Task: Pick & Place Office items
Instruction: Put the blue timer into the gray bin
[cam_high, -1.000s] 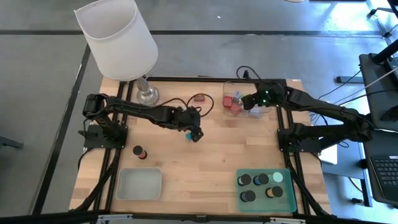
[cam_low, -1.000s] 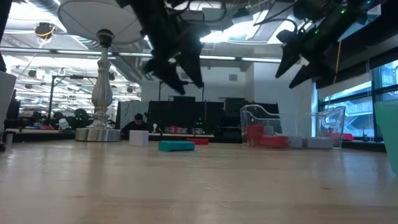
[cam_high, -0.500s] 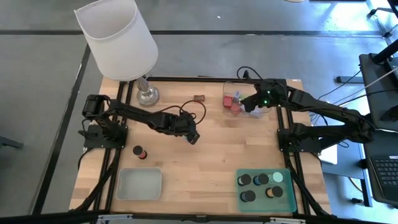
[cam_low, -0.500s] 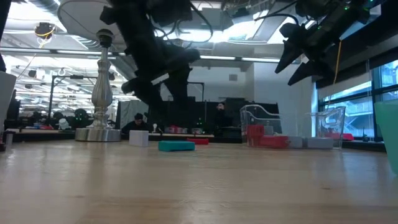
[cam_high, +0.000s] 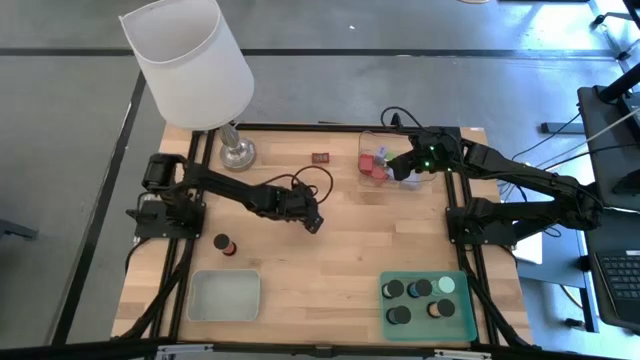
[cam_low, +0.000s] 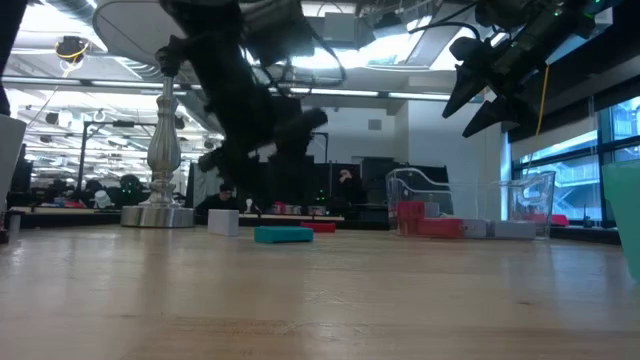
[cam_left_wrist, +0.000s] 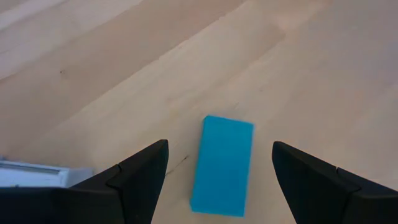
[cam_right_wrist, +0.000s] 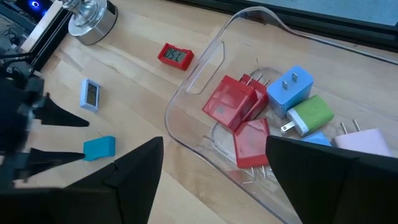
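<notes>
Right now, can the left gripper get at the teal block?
Probably yes. The left gripper is open, with its fingers either side of the teal block, which lies flat on bare table with nothing in between.

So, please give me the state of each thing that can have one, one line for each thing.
left gripper: open, over the teal block
teal block: flat on the table, not held
right gripper: open, empty, above the clear tray
clear tray: holds plug blocks
grey tray: empty
green tray: holds dark cylinders
</notes>
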